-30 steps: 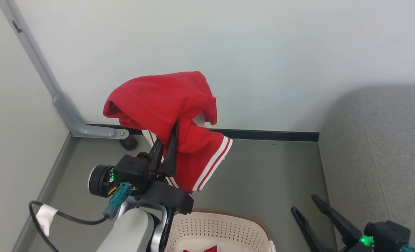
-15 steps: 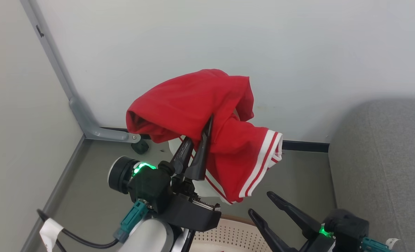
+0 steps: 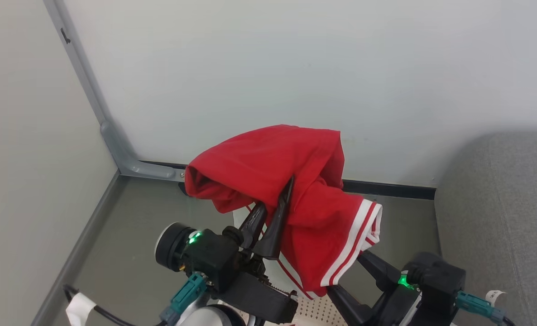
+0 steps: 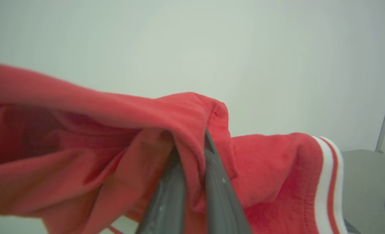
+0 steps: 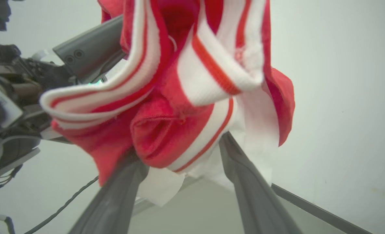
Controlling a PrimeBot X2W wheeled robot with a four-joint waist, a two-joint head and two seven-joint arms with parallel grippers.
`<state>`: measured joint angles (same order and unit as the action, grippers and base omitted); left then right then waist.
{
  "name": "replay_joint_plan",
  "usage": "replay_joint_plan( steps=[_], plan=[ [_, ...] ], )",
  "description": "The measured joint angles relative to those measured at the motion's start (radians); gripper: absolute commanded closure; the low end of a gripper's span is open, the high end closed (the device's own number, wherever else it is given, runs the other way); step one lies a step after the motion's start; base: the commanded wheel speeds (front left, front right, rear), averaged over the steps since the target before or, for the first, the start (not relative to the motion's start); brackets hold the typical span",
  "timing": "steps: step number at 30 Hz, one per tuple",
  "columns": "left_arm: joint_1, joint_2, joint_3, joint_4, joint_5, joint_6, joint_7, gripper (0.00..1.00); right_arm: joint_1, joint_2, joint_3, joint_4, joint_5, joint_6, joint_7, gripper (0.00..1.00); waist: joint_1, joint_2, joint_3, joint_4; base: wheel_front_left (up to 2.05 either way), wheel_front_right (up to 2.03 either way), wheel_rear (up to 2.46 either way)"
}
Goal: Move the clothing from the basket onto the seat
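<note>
Right now, a sliver of the basket (image 3: 316,311) is showing at the head view's bottom edge. A white tag (image 3: 491,296) at lower right is carrying marks too small to read. Your left gripper (image 3: 275,199) is clamping the clothing (image 3: 295,167) aloft mid-frame. Your right gripper (image 5: 181,146) is standing spread, the striped hem hanging between its fingers. The seat (image 3: 499,203) is lying at right.

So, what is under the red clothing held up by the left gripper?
The open right gripper and a strip of the basket; the clothing hides the gripper's fingertips.
</note>
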<state>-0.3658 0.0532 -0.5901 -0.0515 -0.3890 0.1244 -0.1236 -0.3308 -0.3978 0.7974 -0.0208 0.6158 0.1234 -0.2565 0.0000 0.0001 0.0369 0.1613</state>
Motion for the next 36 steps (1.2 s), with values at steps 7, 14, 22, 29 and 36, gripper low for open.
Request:
replay_joint_plan(
  steps=[7, 14, 22, 29, 36],
  plan=[
    [0.006, 0.001, -0.002, -0.017, -0.002, 0.0, 0.036, 1.0, -0.028, 0.018, 0.02, 0.015, 0.0, 0.0, 0.0, 1.0, 0.0, 0.0, -0.001, 0.008, 0.0, 0.0, 0.0],
    [0.012, 0.001, 0.0, -0.035, -0.002, 0.0, 0.067, 1.0, -0.041, 0.024, 0.021, 0.02, 0.001, 0.0, 0.0, 1.0, 0.0, 0.0, 0.0, 0.01, 0.0, 0.0, 0.0],
    [0.03, 0.001, 0.01, -0.055, -0.002, 0.0, 0.087, 1.0, -0.046, 0.022, -0.002, 0.014, 0.009, 0.0, 0.0, 1.0, 0.0, 0.0, -0.001, 0.004, 0.0, 0.0, 0.0],
    [0.089, 0.001, 0.02, -0.065, 0.003, 0.0, 0.099, 0.54, -0.05, 0.019, -0.071, 0.023, 0.019, 0.0, 0.0, 1.0, 0.0, -0.0001, -0.005, -0.008, 0.0, 0.0, 0.0],
    [0.14, 0.001, 0.018, -0.073, 0.023, 0.0, 0.11, 0.0, -0.066, 0.013, -0.154, 0.067, 0.033, 0.0, 0.0, 1.0, 0.0, 0.0, -0.009, -0.024, 0.0, 0.0, 0.0]
  ],
)
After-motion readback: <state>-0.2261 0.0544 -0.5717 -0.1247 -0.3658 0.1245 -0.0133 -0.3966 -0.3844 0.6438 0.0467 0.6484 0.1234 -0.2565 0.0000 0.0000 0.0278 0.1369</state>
